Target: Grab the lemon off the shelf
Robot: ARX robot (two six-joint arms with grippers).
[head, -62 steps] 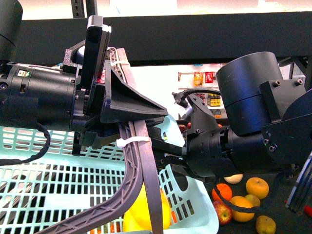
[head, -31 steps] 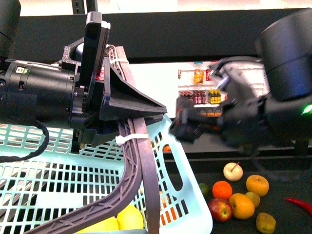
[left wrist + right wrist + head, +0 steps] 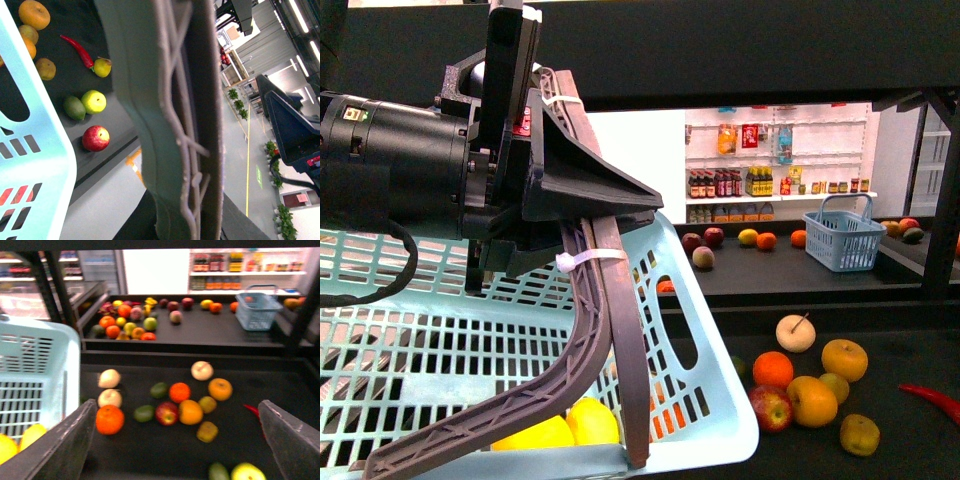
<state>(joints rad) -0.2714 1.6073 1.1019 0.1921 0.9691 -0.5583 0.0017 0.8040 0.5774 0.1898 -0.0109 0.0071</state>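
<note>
My left gripper (image 3: 575, 235) is shut on the grey handle (image 3: 610, 330) of the pale turquoise basket (image 3: 715, 400); the handle fills the left wrist view (image 3: 170, 125). Two bright yellow lemons (image 3: 565, 428) lie on the basket floor, and they also show in the right wrist view (image 3: 30, 434). My right gripper (image 3: 175, 445) is open and empty, above the black shelf tray (image 3: 240, 390) beside the basket (image 3: 45, 355). It is out of the front view. The shelf tray (image 3: 910, 365) holds loose fruit.
Oranges (image 3: 110, 419), a red apple (image 3: 166, 413), green fruit (image 3: 144, 413) and a red chilli (image 3: 932, 400) lie on the tray. A yellow-green fruit (image 3: 247, 472) lies close under the right gripper. A small blue basket (image 3: 843, 238) stands on a further stand. White store shelves stand behind.
My right arm has pulled back from the basket and left the front view. The left gripper still holds the handle. Two lemons now show in the basket.
</note>
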